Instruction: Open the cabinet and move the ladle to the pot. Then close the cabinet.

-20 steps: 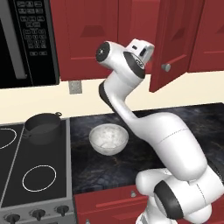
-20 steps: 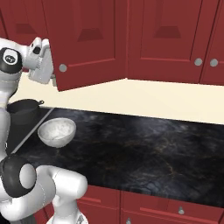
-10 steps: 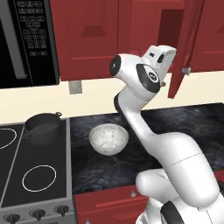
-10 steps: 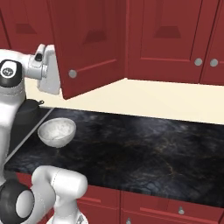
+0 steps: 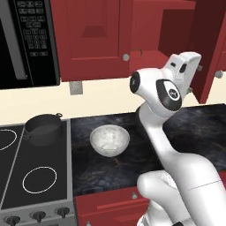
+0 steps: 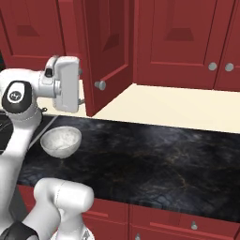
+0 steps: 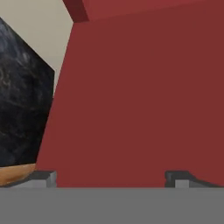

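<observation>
1. Claw held wide apart, nothing between its two tips, close against the flat inner face of the swung-open cabinet door; the hand itself raised high beside that door in the right base view.
2. Orange-brown rounded sliver at the lower left corner of the hand view, by the left tip; cannot tell what it is.
3. On the dark marbled counter, a pale speckled bowl, standing in front of the arm's elbow and just right of the stove edge.
4. Further left, on the black stove top, the dark grey pot on the rear burner, upright, with nothing visible inside, well apart from the bowl.
5. Up on the wall, the cabinet with its right door standing out toward the room and its left door shut, silver knob at the lower corner.
6. Ladle location: cannot tell; interior behind the open door too dark and partly hidden by the hand.
</observation>
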